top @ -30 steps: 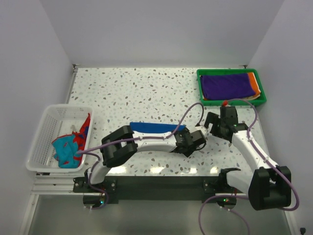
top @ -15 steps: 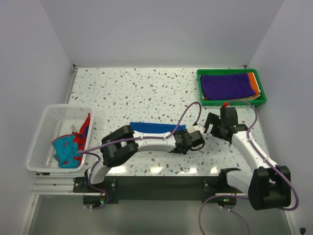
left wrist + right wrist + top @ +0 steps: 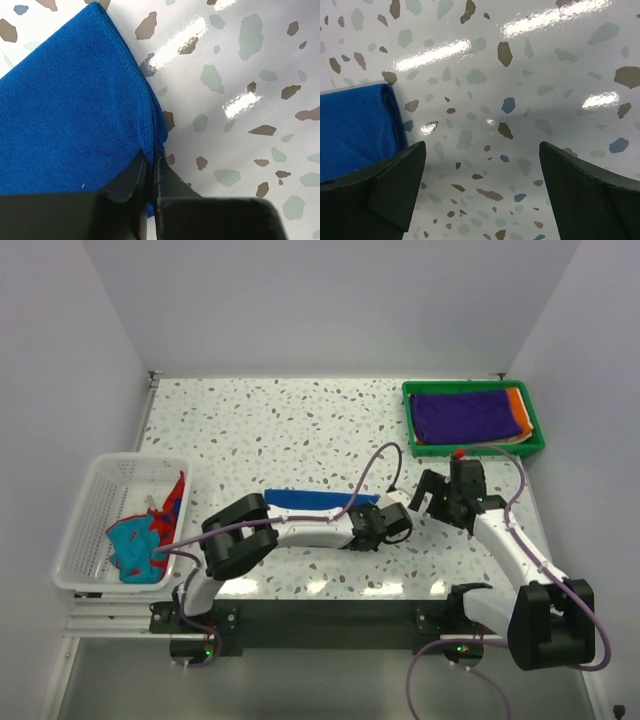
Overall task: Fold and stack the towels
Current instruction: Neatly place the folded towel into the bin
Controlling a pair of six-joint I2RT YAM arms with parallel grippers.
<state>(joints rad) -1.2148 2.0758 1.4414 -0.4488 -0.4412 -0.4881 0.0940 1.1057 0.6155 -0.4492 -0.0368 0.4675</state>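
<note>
The far and middle stretch of the table (image 3: 290, 430) lay open for passage, bounded by the white basket (image 3: 92, 502) at the left edge and the green tray (image 3: 409, 418) in the far right corner. Along the near side the left arm (image 3: 300, 532) stretched across beside the blue towel (image 3: 310, 499), blocking that strip. The left gripper (image 3: 151, 157) and the wide-spread right gripper (image 3: 482, 145) left only a narrow gap between them.

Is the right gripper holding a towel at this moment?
No: the right wrist view shows the right gripper spread wide above the speckled table, with the blue towel lying off to one side, outside its jaws.
</note>
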